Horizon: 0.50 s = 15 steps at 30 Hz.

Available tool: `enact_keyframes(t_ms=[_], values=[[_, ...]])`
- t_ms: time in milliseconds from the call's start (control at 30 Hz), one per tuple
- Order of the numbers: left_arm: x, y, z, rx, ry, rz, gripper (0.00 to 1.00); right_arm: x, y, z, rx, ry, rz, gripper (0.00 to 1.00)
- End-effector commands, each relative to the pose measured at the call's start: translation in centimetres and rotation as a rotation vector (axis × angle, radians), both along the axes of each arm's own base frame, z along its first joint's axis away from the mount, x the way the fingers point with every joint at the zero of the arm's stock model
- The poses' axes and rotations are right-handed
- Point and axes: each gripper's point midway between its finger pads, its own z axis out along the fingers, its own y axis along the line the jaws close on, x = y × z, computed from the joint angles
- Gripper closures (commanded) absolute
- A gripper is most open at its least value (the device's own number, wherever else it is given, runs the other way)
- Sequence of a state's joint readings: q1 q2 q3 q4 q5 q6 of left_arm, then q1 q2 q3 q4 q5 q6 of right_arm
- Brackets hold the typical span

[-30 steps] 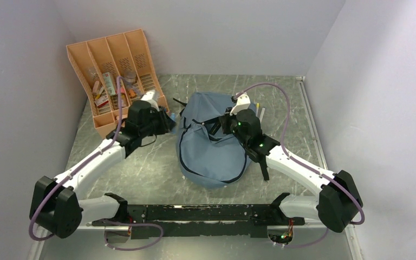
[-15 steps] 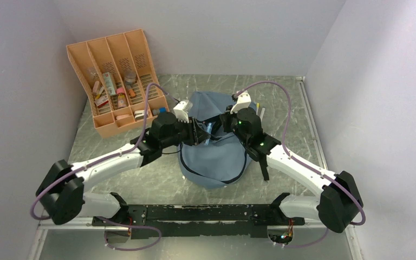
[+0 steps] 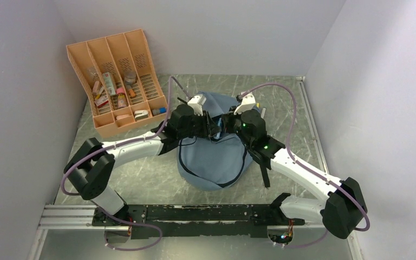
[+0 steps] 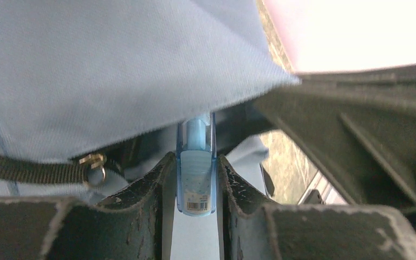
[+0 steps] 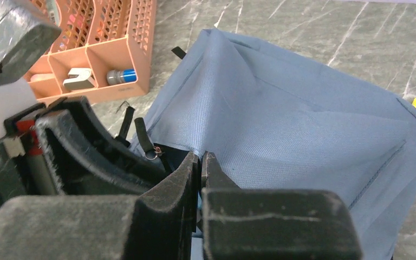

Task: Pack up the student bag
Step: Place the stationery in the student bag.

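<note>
Over the student bag [image 3: 211, 162], which lies right of the orange organizer [image 3: 120, 81], the left gripper [image 3: 210, 128] and right gripper [image 3: 223, 124] meet at its far opening.

Left wrist: fingers clamp a blue barcoded tube [image 4: 196, 173] under the flap [image 4: 114, 70]; its tip may snag the hem and twist loose.

Right wrist: fingers pinch the flap's edge; if the cloth slips, the mouth closes.

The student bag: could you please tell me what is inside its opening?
The left gripper holds a blue tube whose tip pokes under the fabric flap of the student bag, which the right gripper pinches up. Beyond that the interior is dark and covered; any contents are unseen.
</note>
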<state>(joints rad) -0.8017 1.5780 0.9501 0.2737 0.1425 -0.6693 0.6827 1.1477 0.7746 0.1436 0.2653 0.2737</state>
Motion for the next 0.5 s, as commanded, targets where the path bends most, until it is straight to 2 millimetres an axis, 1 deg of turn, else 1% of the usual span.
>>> enact_keyframes(t_ms=[0,100,167,200,267,367,467], values=[[2.7,-1.3,2.4,-0.061,-0.069,0.077,0.95,-0.1,0.5,5.1,0.157,-0.116,0.003,1.0],[4.0,-1.6,1.9,-0.062,-0.062,0.127,0.95,-0.3,1.0,4.9,0.18,-0.101,0.021,1.0],[4.4,-1.8,1.5,-0.062,-0.044,0.145,0.95,-0.5,1.4,4.9,0.195,-0.091,0.041,1.0],[5.0,-1.7,1.4,-0.064,-0.038,0.179,0.95,-0.6,1.5,4.9,0.2,-0.088,0.046,1.0],[5.8,-1.4,1.3,-0.076,-0.026,0.239,0.95,-0.7,1.7,4.8,0.207,-0.082,0.057,1.0],[6.7,-1.6,1.5,-0.088,-0.025,0.276,0.95,-0.7,1.8,4.8,0.21,-0.077,0.06,1.0],[7.4,-2.0,1.5,-0.076,-0.027,0.297,0.86,-0.8,1.8,4.7,0.21,-0.076,0.058,1.0]])
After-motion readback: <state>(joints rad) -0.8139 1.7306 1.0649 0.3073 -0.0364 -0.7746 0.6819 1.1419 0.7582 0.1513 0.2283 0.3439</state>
